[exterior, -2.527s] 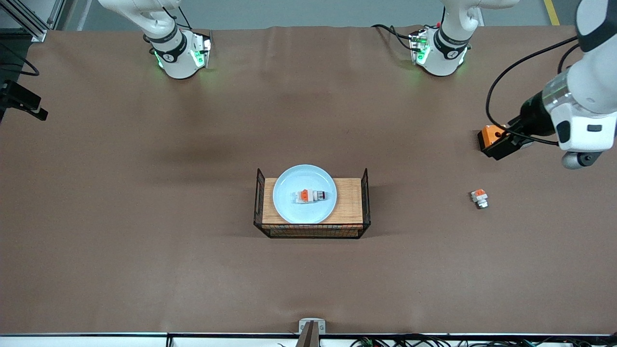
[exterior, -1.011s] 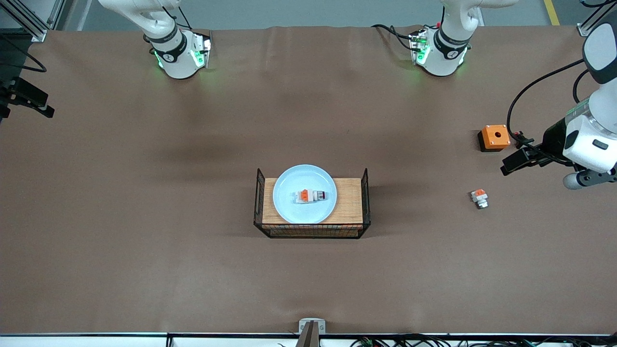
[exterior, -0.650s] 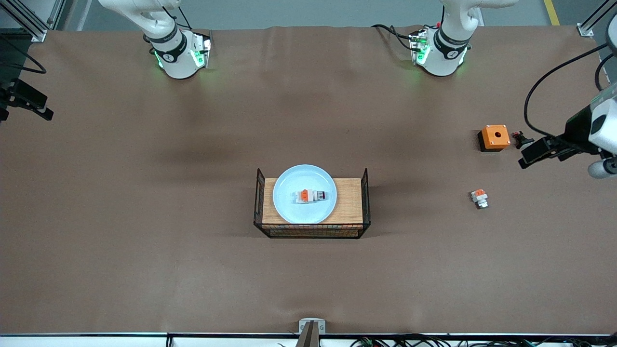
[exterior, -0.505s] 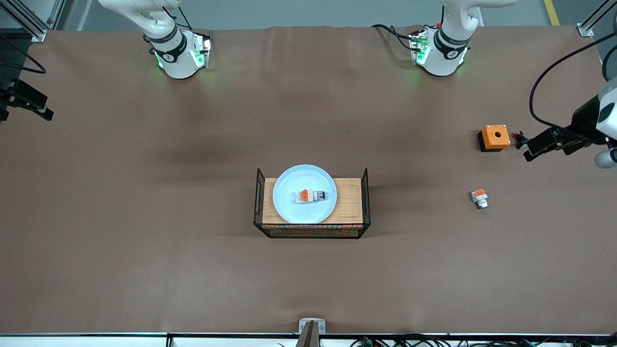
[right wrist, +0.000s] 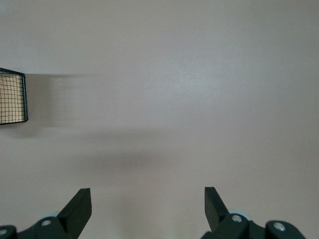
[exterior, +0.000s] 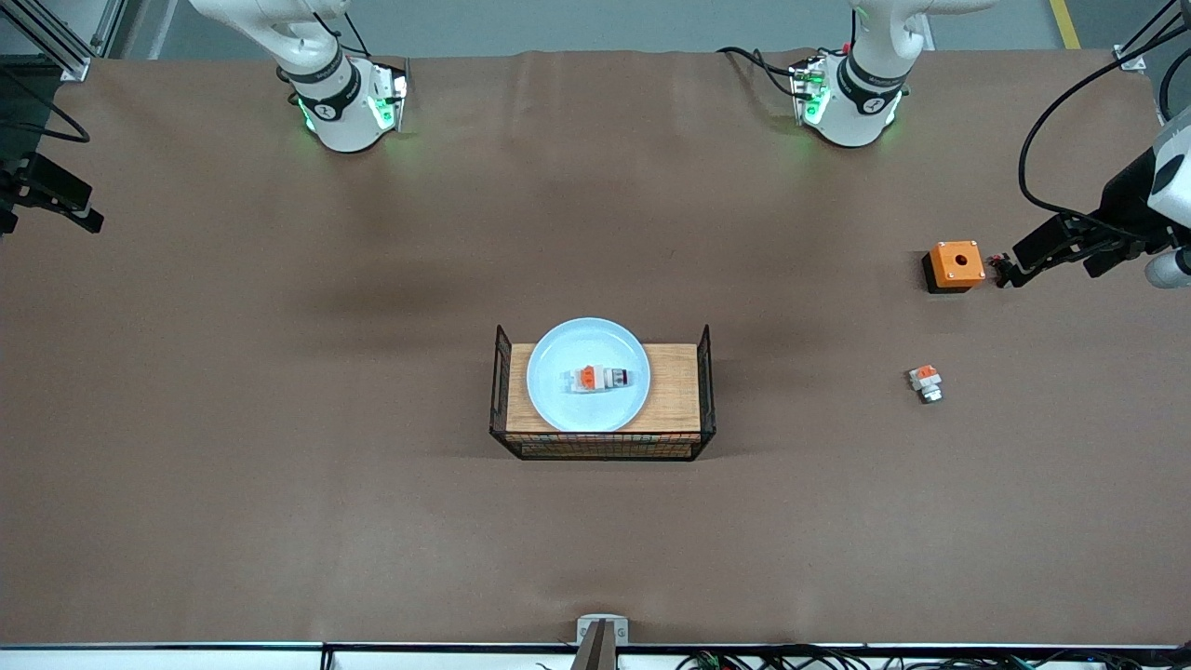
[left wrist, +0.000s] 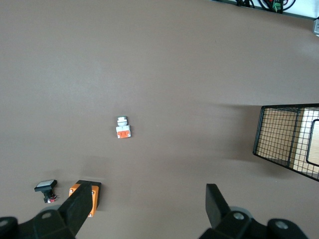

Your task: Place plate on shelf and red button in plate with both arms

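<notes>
The pale blue plate (exterior: 588,349) lies on the wooden tray (exterior: 675,386) inside a black wire basket. The red button (exterior: 598,377) lies on its side in the middle of the plate. My left gripper (exterior: 1047,256) is open and empty, over the table beside the orange box, toward the left arm's end; it also shows in the left wrist view (left wrist: 147,209). My right gripper (right wrist: 147,206) is open and empty, high over bare table at the right arm's end, its dark hand (exterior: 56,195) at the view's edge.
An orange box with a round hole (exterior: 955,264) stands near the left arm's end, with a small black part (exterior: 1001,267) beside it. A white-and-orange part (exterior: 925,381) lies nearer the front camera. The left wrist view shows the box (left wrist: 92,195), that part (left wrist: 123,128) and the basket (left wrist: 286,137).
My left gripper has drawn away from the orange box toward the left arm's end of the table, uncovering the box. The plate, the button and the right arm have stayed put.
</notes>
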